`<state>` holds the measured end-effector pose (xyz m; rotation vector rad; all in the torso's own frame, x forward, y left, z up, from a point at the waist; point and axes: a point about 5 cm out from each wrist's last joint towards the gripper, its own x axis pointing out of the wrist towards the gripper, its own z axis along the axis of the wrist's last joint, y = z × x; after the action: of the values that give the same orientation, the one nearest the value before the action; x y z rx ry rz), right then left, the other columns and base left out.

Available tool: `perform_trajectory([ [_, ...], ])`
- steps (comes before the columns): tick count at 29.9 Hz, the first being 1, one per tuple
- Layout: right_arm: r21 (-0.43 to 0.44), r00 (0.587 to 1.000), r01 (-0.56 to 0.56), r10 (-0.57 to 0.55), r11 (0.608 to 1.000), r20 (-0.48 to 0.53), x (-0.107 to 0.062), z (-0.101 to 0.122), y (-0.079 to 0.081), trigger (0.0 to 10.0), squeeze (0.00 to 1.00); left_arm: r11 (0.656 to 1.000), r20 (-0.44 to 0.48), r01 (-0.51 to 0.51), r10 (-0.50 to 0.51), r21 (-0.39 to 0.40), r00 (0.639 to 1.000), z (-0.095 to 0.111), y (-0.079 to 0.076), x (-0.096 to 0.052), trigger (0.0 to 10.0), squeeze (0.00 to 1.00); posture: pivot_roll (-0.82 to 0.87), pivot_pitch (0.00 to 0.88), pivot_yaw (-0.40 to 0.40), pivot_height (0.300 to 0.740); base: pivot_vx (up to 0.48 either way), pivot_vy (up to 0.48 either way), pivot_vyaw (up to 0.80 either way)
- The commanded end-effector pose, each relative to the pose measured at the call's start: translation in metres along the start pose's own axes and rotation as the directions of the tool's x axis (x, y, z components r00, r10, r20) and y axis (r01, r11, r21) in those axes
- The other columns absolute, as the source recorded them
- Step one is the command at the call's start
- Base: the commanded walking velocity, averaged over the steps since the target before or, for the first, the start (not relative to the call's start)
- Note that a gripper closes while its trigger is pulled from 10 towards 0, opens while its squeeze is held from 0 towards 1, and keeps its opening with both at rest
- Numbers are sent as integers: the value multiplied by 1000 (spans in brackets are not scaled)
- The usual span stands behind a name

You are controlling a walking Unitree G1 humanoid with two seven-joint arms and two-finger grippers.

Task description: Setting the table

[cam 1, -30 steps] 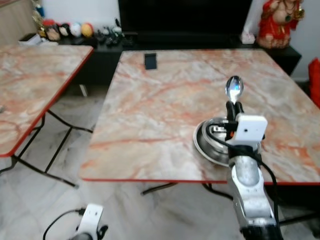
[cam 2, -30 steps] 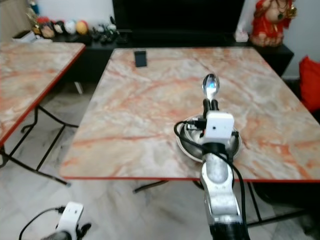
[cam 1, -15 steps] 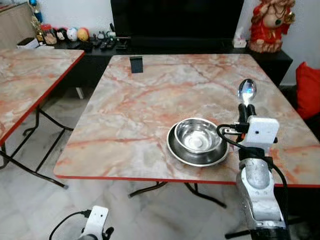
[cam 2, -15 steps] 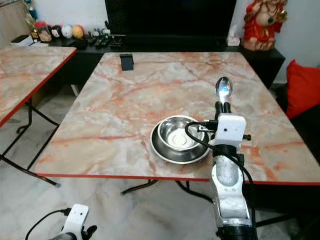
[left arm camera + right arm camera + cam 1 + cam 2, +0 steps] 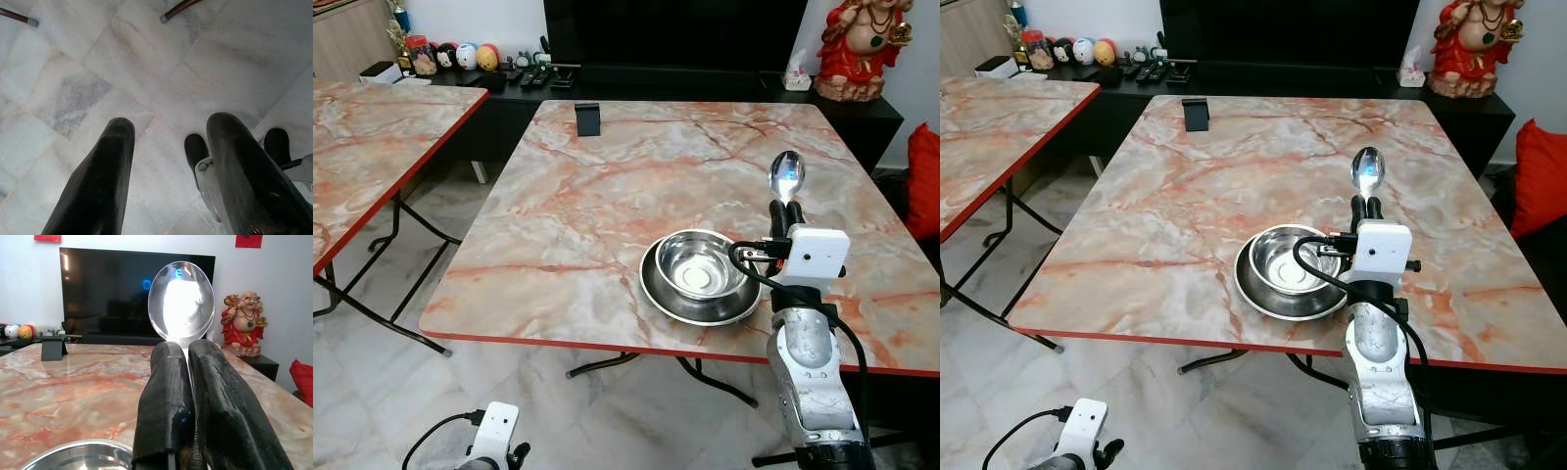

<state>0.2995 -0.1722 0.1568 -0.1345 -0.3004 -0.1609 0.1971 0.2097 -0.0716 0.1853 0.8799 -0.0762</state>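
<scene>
Spoon (image 5: 786, 176): pinched upright, bowl uppermost, between the pressed-together fingers of the right gripper (image 5: 786, 211), held above the marble tabletop (image 5: 607, 206) just beside the steel bowl (image 5: 698, 270). Steel bowl: nested in a steel plate (image 5: 697, 299) near the front edge. Left gripper (image 5: 166, 161): hung low over the floor (image 5: 146, 73), fingers spread.
</scene>
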Motion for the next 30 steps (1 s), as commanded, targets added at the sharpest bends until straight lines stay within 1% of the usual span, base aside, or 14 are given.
perform_trajectory([
  [1, 8, 1000, 3, -3, 1000, 12, 2, 3, 0, 10000, 0, 1000, -32, 1, -2, -12, 999, -8, 0, -2, 10000, 0, -9, 0, -6, 740, 0, 0, 0],
  [4, 5, 1000, 3, -3, 1000, 10, 2, 2, 0, 10000, 0, 1000, -39, 2, -3, -13, 999, -11, -1, -2, 10000, 0, -8, 0, -8, 740, 0, 0, 0],
  [7, -16, 1000, 14, -14, 1000, 6, 5, 3, -6, 10000, 0, 1000, -43, 4, -5, -10, 999, -13, -2, -2, 10000, 0, -7, 0, -8, 740, 0, 0, 0],
  [8, -22, 999, 31, -31, 999, 7, 7, 3, -15, 10000, 0, 1000, -45, 5, -5, -9, 999, -13, -2, -3, 10000, 0, -11, 0, -8, 740, 0, 0, 0],
  [11, -32, 998, 69, -69, 997, -3, 10, 4, -27, 10000, 0, 1000, -46, 4, -5, -8, 999, -13, -2, -3, 10000, 0, -10, 0, -6, 740, 0, 0, 0],
  [12, -74, 996, 88, -90, 993, -14, 14, 4, -40, 10000, 0, 1000, -46, 4, -5, -6, 999, -13, -2, -3, 10000, 0, -10, 0, -6, 740, 0, 0, 0],
  [14, -110, 993, 118, -119, 987, -7, 18, 7, -56, 10000, 0, 1000, -47, 4, -5, -5, 999, -13, -2, -3, 10000, 0, -18, 0, -4, 740, 0, 0, 0],
  [17, -82, 990, 139, -141, 987, -17, 20, 7, -63, 10000, 0, 1000, -46, 6, -6, -3, 999, -13, -2, -2, 10000, 0, -20, 0, -2, 740, 0, 0, 0],
  [18, -94, 988, 145, -148, 985, -30, 21, 7, -68, 10000, 0, 1000, -45, 7, -7, -2, 999, -13, -2, -2, 10000, 0, -22, 0, -2, 740, 0, 0, 0],
  [23, -101, 987, 123, -133, 987, -94, 30, 5, -73, 10000, 0, 1000, -44, 10, -10, -2, 999, -12, -2, -2, 10000, 0, -30, 0, 6, 740, 0, 0, 0],
  [24, -130, 983, 74, -94, 989, -156, 34, 0, -70, 10000, 0, 1000, -48, 14, -14, 0, 999, -12, -2, -2, 10000, 0, -32, 0, 9, 740, 0, 0, 0],
  [25, -129, 981, 40, -63, 991, -181, 37, -1, -68, 10000, 0, 1000, -49, 15, -15, -1, 999, -12, -2, -2, 10000, 0, -34, 0, 9, 740, 0, 0, 0],
  [27, -114, 974, 6, -32, 993, -226, 42, -4, -65, 10000, 0, 1000, -50, 17, -17, -2, 999, -12, -2, -2, 10000, 0, -34, 0, 10, 740, 0, 0, 0],
  [30, -84, 972, 25, -44, 996, -229, 44, -3, -66, 10000, 0, 1000, -50, 17, -17, -2, 999, -12, -2, -2, 10000, 0, -28, 0, 8, 740, 0, 0, 0],
])
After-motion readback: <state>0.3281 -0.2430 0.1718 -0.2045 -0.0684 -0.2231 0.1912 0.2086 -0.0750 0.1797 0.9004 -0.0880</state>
